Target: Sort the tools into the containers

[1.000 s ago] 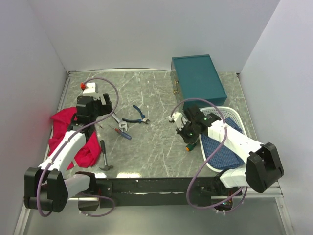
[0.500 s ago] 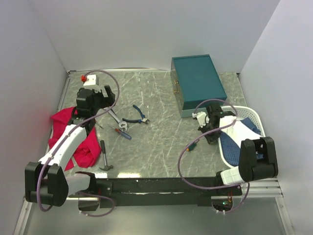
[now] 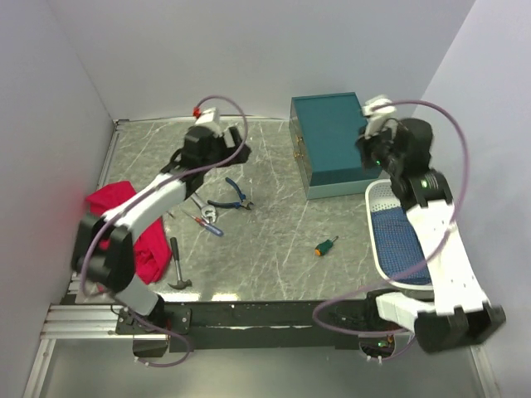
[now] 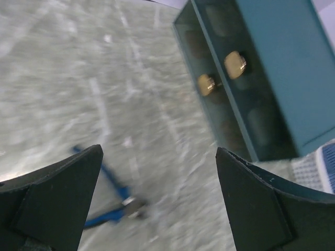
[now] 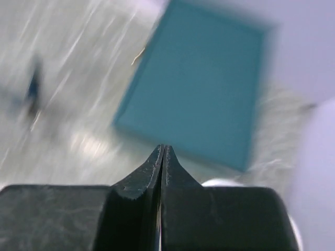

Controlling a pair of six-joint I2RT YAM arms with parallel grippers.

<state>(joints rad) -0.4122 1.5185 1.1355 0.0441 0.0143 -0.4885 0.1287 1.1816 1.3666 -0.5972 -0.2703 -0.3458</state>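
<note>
The tools point(image 3: 202, 209) lie loose on the table point(image 3: 274, 240): pliers point(image 3: 236, 196) and hammer point(image 3: 176, 264) left of the teal box point(image 3: 336, 137), stubby screwdriver point(image 3: 325, 246) in front of it. The box lid is down and the basket point(image 3: 383, 197) beside it looks empty but for a blue cloth, so I'd say nothing is sorted yet. The left gripper point(image 4: 158, 157) gapes wide; the right gripper point(image 5: 161, 152) is pinched together, empty.

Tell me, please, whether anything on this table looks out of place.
A crumpled red cloth lies at the grey marbled table's left edge, beside the small black-handled hammer; it is no tool. The stubby orange-and-green screwdriver lies alone, short of the white oval perforated basket, and the teal rectangular box is shut.
</note>
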